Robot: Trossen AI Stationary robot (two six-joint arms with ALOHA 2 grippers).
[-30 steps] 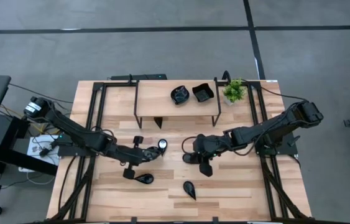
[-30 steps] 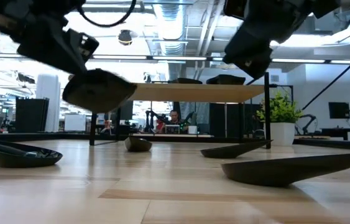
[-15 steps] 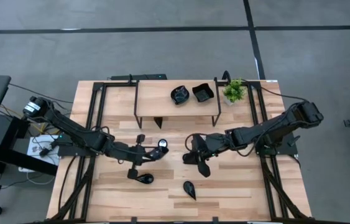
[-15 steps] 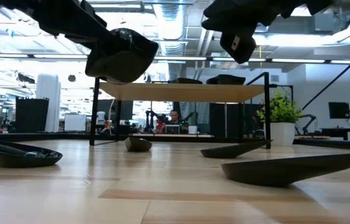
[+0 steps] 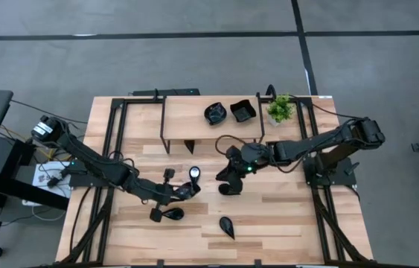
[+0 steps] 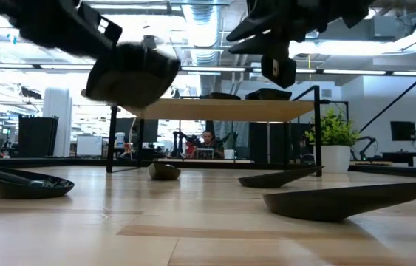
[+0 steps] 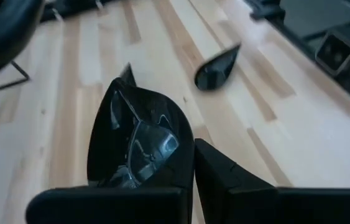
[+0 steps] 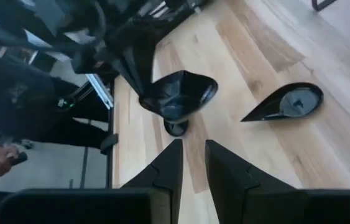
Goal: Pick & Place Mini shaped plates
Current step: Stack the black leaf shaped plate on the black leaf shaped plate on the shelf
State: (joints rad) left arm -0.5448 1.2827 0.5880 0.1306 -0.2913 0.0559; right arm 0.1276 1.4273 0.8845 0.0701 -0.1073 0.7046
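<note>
My left gripper (image 5: 188,184) is shut on a glossy black leaf-shaped mini plate (image 7: 140,143), held above the table's middle (image 6: 134,70). My right gripper (image 5: 226,177) hovers just right of it, its fingers (image 8: 191,146) a narrow gap apart with nothing between them, pointing at the held plate (image 8: 178,93). Leaf-shaped plates lie on the wood at the near left (image 5: 170,214), the near middle (image 5: 227,227) and under my right gripper (image 6: 278,177). Two plates (image 5: 215,113) (image 5: 242,111) sit on the raised shelf. My left gripper pinches the plate's rim (image 7: 184,155) at its wide end between the two fingers; the plate hides one finger. The plate stands on edge in the hold, its pointed tip (image 7: 125,71) aimed away from the gripper. It hangs clear of the table.
A wooden shelf on black legs (image 5: 209,126) spans the far middle, a small dark plate (image 5: 189,147) lying under it. A potted green plant (image 5: 280,108) stands at the far right. Black frame rails run along both table sides.
My right gripper has moved toward the far edge and the table's left, nearer the held plate, rolling as it went. My left hand has shifted a little toward the near edge and tipped, the plate still held clear of the table.
</note>
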